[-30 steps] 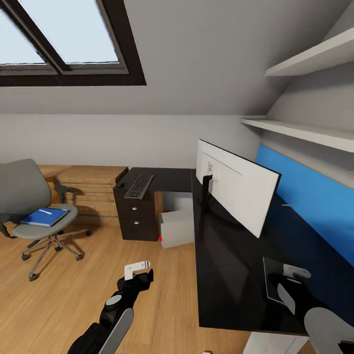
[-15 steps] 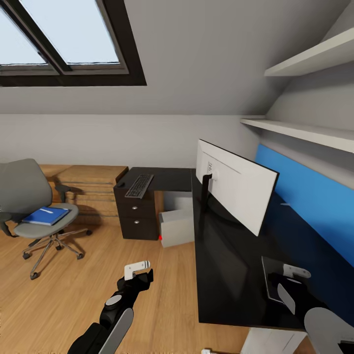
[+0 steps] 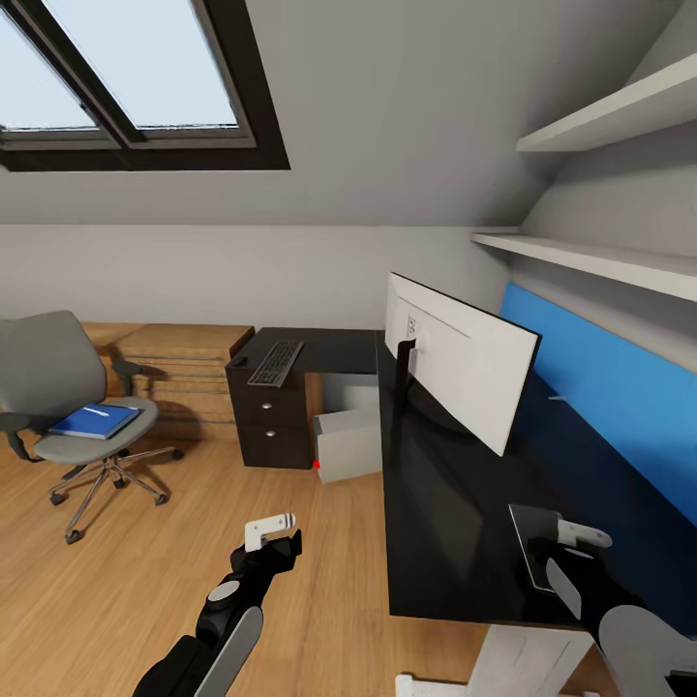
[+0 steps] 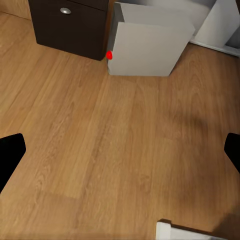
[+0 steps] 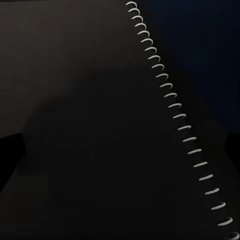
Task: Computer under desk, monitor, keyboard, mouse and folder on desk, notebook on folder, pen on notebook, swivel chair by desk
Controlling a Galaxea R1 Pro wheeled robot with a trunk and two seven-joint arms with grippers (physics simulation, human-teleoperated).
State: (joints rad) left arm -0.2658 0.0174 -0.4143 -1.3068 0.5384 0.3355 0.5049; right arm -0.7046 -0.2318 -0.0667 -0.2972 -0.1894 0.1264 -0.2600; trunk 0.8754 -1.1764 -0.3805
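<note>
At the far left the swivel chair [image 3: 73, 407] stands well apart from the table [image 3: 436, 503], with the blue folder [image 3: 95, 421] flat on its seat and the pen [image 3: 94, 411] lying on the folder; on casters, the chair could roll away if the folder is tugged, and the loose pen could slide off onto the wooden floor. The left pincer [image 3: 271, 530] hangs over bare floor, its fingers apart and empty, so a careless swing could clip the computer [image 3: 347, 447] tucked under the table. On the far wing above the drawers lies the keyboard [image 3: 275, 364], well apart from the monitor [image 3: 460, 368]; the monitor stands near the table's edge and a bump from an arm could tip it. At the right, the right pincer [image 3: 578, 535] hovers just above the spiral-bound notebook [image 5: 100, 125], fingers apart; pinching so thin a sheet flat on glossy black may only push it along.
</note>
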